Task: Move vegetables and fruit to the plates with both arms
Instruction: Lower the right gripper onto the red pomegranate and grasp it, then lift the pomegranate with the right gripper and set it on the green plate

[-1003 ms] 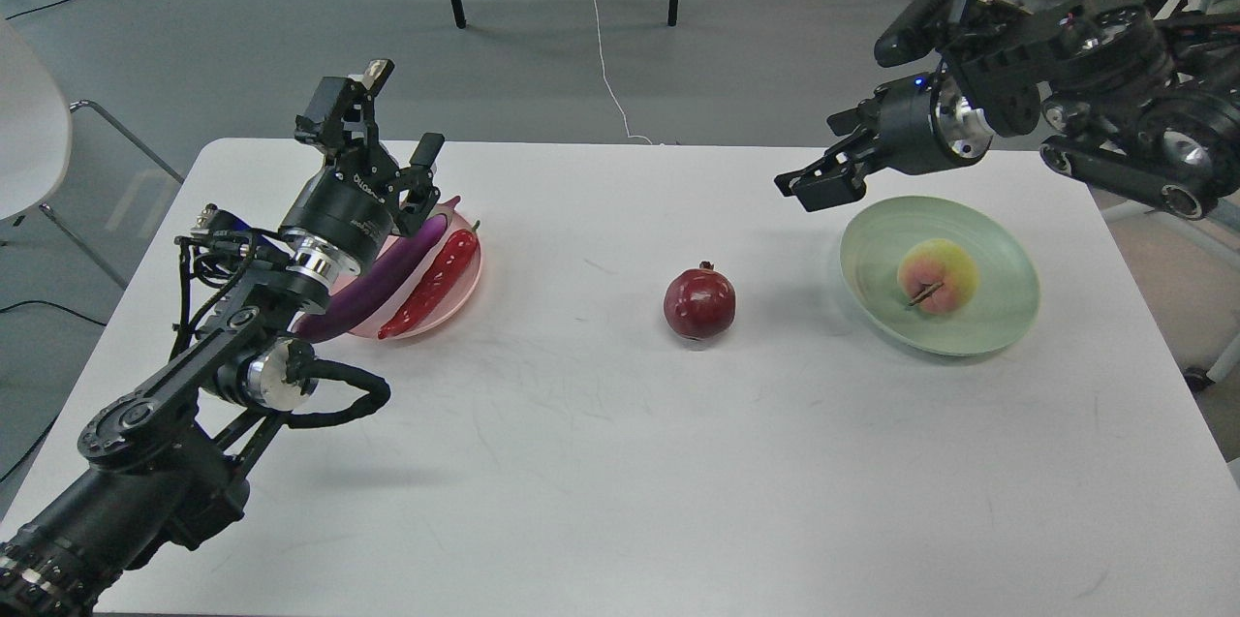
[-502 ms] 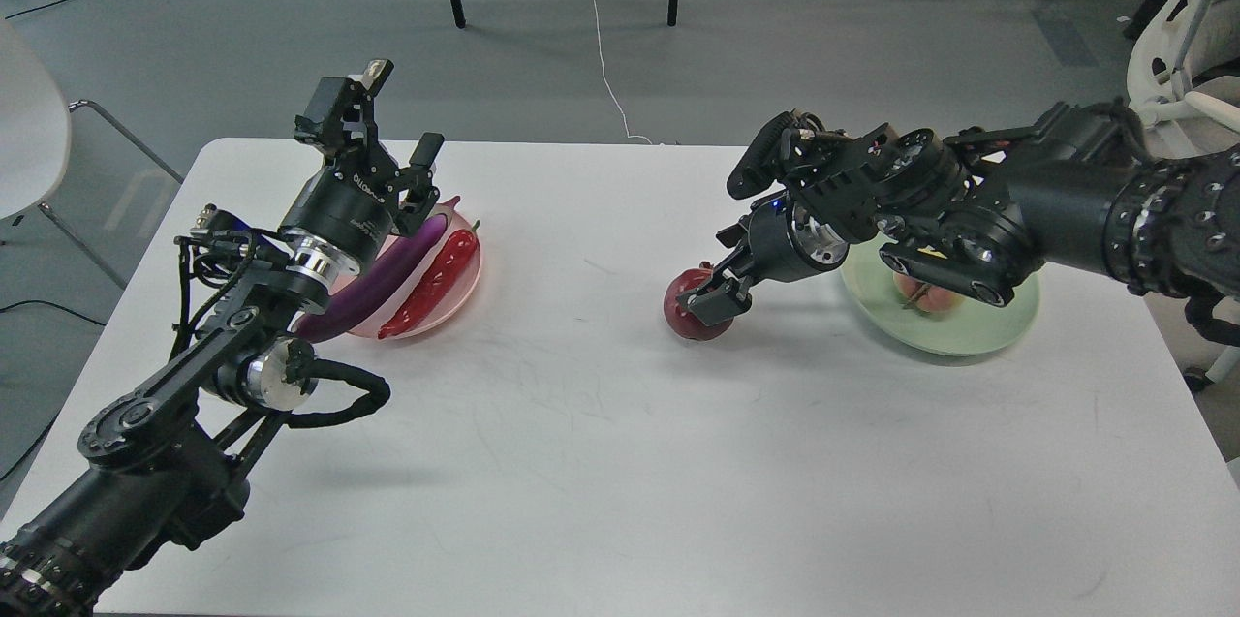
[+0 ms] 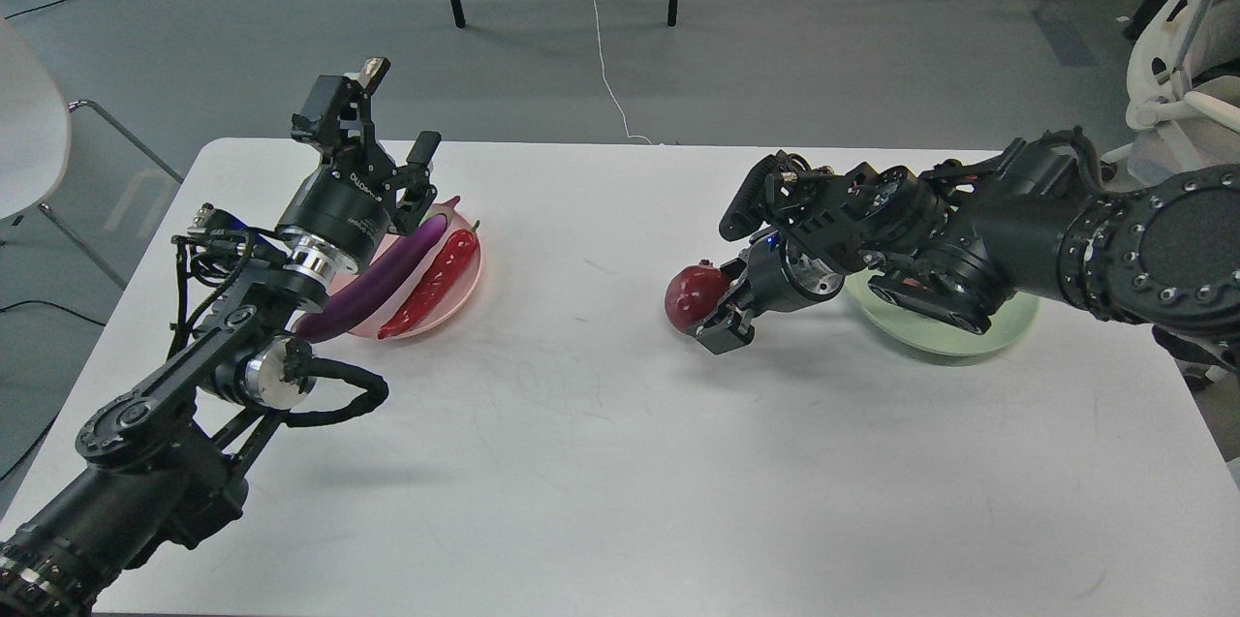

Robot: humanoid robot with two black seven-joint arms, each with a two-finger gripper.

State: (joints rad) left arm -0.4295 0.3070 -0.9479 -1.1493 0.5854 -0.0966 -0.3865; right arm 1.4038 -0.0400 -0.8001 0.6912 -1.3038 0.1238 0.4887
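Pomegranate (image 3: 693,295): mid-worktop (image 3: 581,462), left of green plate (image 3: 969,338). Likely firm, weighty, slick, roll-prone; grip across its widest girth. Right end effector (image 3: 722,322) against it, closure unclear. Left end effector (image 3: 392,138) spread, empty.

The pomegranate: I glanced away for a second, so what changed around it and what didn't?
The right gripper swung down and left from above the green plate to the pomegranate; its fingers now bracket the fruit, though a closed grasp isn't clear. The arm now hides the peach. The left gripper, eggplant, chili pepper and pink plate stayed as they were.
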